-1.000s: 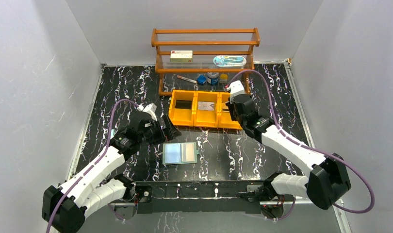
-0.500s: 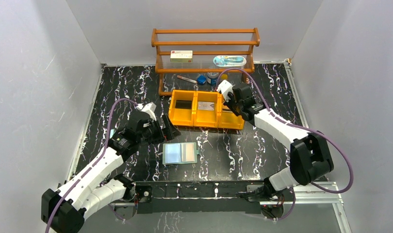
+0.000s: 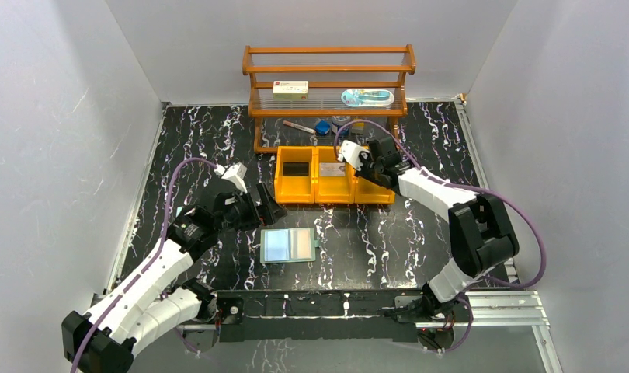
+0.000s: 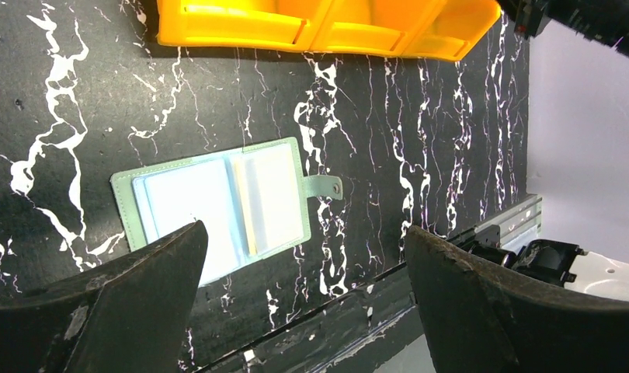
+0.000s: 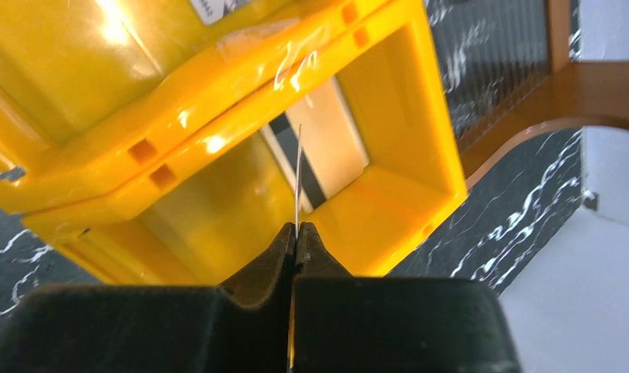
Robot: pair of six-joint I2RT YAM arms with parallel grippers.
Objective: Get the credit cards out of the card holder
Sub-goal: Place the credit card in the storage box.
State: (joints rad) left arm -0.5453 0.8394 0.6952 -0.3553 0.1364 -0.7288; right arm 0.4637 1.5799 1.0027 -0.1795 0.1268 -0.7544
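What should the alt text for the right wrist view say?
The right pincer is shut on a thin plastic card, seen edge-on, held over a compartment of an orange plastic bin. Another flat card with a dark stripe lies inside that compartment.

A sage-green card holder (image 4: 218, 206) with pale blue-green pockets is seen ahead of the black-fingered left gripper (image 4: 302, 231). The table (image 4: 420, 155) is black, veined white. Yellow-orange bins (image 5: 404, 116) are seen beyond the right gripper (image 5: 296, 231), whose credit card (image 5: 298, 175) shows a pale edge.
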